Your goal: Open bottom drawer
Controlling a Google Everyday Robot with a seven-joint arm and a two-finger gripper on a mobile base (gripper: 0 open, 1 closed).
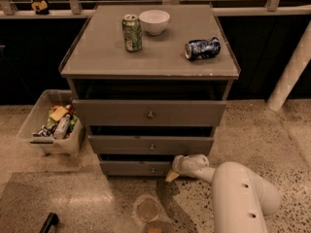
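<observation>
You are on the approach: your gripper, its width impossible to tell, sits at 4 o'clock of the knob on the bottom drawer, lowest in the cabinet, so next, I judge, close on that knob toward 10 o'clock, then pull.

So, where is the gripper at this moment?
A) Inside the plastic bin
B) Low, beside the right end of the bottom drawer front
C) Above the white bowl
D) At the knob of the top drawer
B: the gripper is low down at the right end of the bottom drawer, to the right of its knob.
</observation>
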